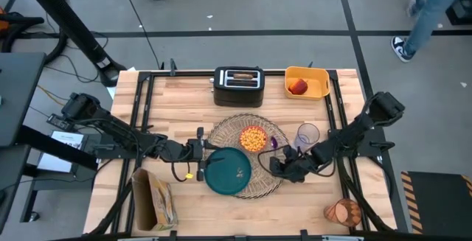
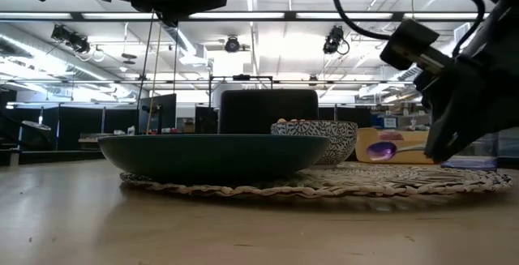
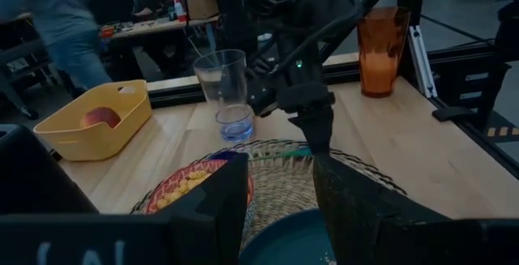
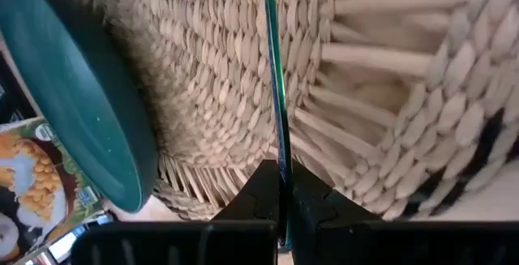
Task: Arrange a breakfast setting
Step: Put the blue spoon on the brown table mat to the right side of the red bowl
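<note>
A round woven placemat [image 1: 243, 152] lies mid-table. On it rest a dark teal plate [image 1: 227, 172] at its near left and a patterned bowl of cereal [image 1: 253, 138] at its far side. My right gripper [image 1: 280, 161] is over the mat's right part, shut on a spoon [image 2: 381, 150] with a purple bowl and a thin blue-green handle. My left gripper [image 1: 200, 152] hangs open above the plate's left edge, touching nothing. A red fruit [image 1: 298, 87] lies in the yellow bin [image 1: 316, 76]. An orange tumbler [image 1: 343, 211] stands at the near right. My right gripper pinches the spoon's thin handle [image 4: 280, 161] between its two shut fingers, which slant down from the table's right. The handle runs straight on past the fingertips. The spoon hangs about level, its bowl [image 2: 381, 150] pointing away from the gripper, lifted just clear of the placemat.
A black toaster [image 1: 238, 86] stands at the far edge. A clear glass [image 1: 307, 134] stands just right of the placemat, close to my right arm. A cereal box [image 1: 155, 200] lies at the near left. People show in the room beyond the table.
</note>
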Tool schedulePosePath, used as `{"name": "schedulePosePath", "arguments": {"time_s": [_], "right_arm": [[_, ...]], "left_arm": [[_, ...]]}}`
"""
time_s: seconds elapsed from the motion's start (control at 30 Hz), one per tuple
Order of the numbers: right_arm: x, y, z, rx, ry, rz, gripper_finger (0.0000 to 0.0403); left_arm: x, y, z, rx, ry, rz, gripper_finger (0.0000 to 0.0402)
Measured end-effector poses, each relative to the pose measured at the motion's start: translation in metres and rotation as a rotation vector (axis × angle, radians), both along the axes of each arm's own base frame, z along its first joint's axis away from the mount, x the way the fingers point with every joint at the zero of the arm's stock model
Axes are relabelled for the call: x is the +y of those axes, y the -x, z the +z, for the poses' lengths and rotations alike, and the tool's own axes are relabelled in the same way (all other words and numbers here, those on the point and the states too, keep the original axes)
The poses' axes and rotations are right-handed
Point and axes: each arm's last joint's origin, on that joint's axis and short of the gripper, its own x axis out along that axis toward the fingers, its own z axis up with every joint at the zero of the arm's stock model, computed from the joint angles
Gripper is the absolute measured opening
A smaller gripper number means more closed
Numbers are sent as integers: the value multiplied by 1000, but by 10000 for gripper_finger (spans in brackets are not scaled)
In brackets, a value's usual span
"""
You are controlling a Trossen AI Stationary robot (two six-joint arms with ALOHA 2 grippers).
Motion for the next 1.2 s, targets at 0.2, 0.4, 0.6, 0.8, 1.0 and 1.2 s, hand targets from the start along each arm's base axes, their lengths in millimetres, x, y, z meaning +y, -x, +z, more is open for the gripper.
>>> {"name": "schedulePosePath", "arguments": {"time_s": [0.2, 0.4, 0.6, 0.8, 1.0, 1.2], "right_arm": [[-10, -5, 0, 7, 16, -5, 15], [-12, -3, -2, 44, 18, -10, 39], [-12, -3, -2, 40, 18, -5, 57], [-12, -4, -1, 38, 21, 7, 70], [-9, -4, 0, 23, 8, 26, 73], [-2, 0, 2, 33, -4, 69, 73]], "left_arm": [[0, 0, 0, 1, 0, 0, 149], [0, 0, 0, 1, 0, 0, 149], [0, 0, 0, 0, 0, 0, 149], [0, 0, 0, 1, 0, 0, 149], [0, 0, 0, 1, 0, 0, 149], [0, 0, 0, 1, 0, 0, 149]]}}
